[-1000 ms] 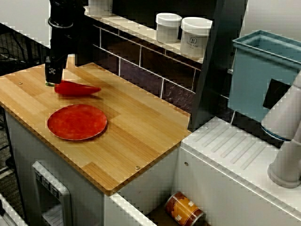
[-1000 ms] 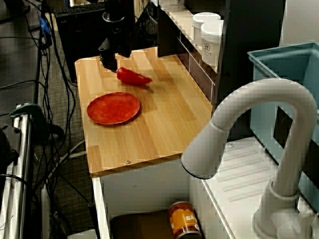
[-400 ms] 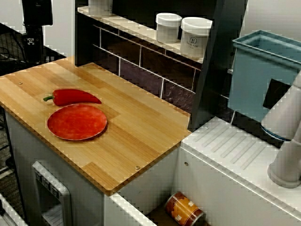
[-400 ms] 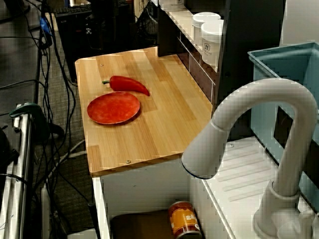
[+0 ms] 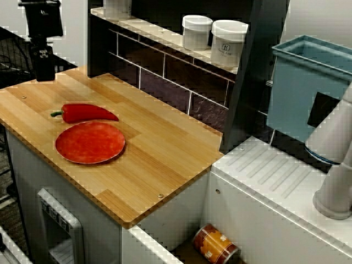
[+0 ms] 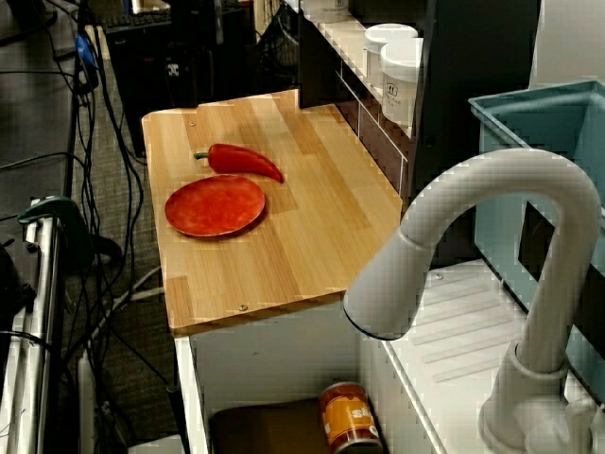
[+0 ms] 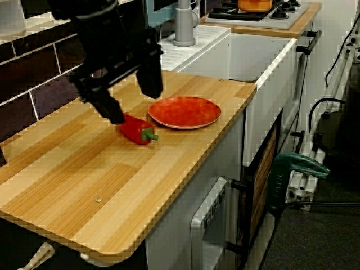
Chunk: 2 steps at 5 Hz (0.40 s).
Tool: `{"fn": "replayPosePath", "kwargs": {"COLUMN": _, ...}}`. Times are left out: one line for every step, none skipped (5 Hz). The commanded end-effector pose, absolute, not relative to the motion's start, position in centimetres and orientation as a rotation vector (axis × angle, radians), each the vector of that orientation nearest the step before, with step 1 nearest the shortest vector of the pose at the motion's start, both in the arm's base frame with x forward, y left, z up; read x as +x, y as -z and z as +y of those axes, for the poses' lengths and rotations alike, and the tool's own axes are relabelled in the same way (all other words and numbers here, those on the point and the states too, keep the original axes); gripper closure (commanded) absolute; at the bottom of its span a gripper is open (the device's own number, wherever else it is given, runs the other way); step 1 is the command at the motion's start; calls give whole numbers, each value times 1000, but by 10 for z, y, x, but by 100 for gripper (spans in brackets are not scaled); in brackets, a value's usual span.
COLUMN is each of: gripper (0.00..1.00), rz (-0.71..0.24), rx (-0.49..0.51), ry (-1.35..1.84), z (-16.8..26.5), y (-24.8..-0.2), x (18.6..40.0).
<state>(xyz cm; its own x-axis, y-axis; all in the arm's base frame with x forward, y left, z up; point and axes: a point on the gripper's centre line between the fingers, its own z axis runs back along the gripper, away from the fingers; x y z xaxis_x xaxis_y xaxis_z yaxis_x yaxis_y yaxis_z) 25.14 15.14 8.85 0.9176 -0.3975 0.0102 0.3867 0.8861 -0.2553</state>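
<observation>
The jaws stand wide apart with nothing between them. In the low side view you see the gripper [image 7: 134, 106] as a dark block with two fingers [image 7: 110, 108] pointing down, hanging in the air above the wooden counter [image 7: 84, 174]. It touches nothing.

The nearest thing is a red pepper [image 5: 85, 113]. It lies flat on the counter just beside a red plate [image 5: 89, 143], on the plate's wall side. Its green stem points away from the sink. The pictures do not settle whether pepper and plate touch. In the front view the gripper sits past the pepper's stem end, farther from the plate than the pepper is and well above both.

Beyond the plate, on a shelf at the wall, stand white jars [image 5: 228, 43]. A white faucet [image 6: 454, 246] rises on the far side of the plate from the gripper, with a can [image 5: 215, 246] lying low down near it.

The step in hand reads as an empty hover, clear of the pepper. A grasp from here would call for moving toward the plate, straddling the pepper's thick middle, lowering straight, and closing across its width without nudging the plate.
</observation>
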Motion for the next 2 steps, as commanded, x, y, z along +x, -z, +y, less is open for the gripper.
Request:
{"fn": "replayPosePath", "kwargs": {"gripper": 0, "rz": 14, "rx": -168, "ry": 397, "z": 131, "y": -92, "x": 254}}
{"fn": "replayPosePath", "kwargs": {"gripper": 0, "rz": 6, "rx": -145, "ry": 387, "z": 129, "y": -92, "x": 259}}
